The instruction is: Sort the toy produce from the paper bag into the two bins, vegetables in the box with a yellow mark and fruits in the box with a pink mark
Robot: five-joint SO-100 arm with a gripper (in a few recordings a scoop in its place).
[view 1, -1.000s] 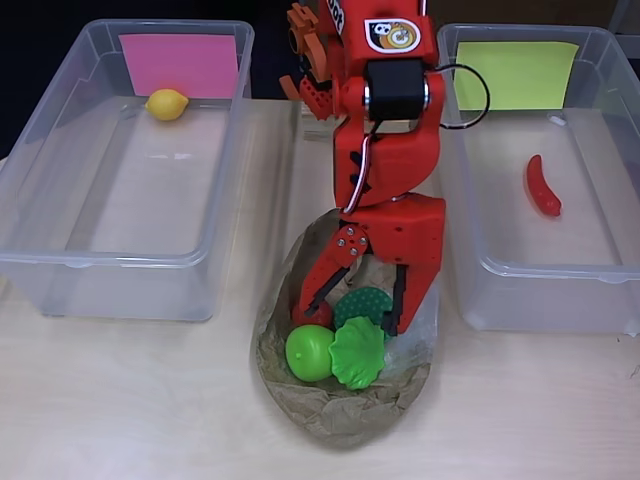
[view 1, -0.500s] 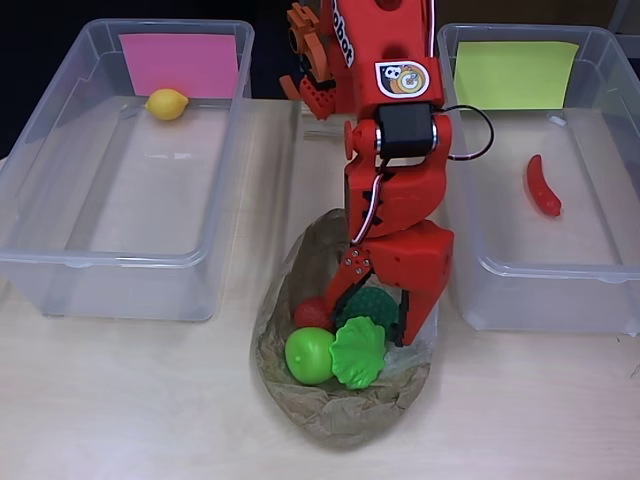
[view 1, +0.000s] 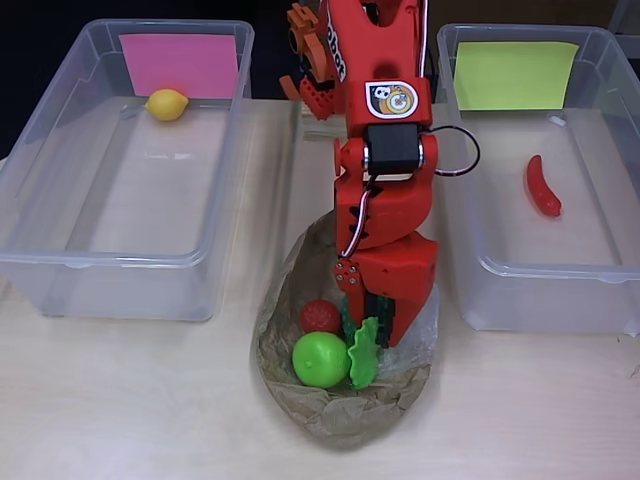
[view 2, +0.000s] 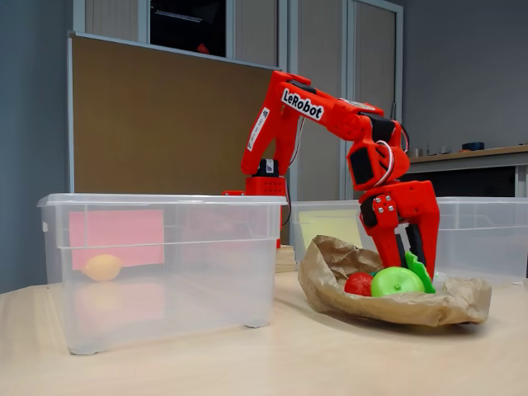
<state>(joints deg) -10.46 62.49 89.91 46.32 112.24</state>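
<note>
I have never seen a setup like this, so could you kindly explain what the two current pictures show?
The red machine is a small robot arm ending in a two-finger claw. One picture looks straight down from overhead; the other is taken from a camera standing low at table level.

On the table lies an opened paper bag holding a green ball-like fruit, a red toy and a green leafy vegetable, which the claw has closed on.

On either side stands a clear bin: the pink-marked bin holds a lemon, the yellow-marked bin a red chilli.
</note>
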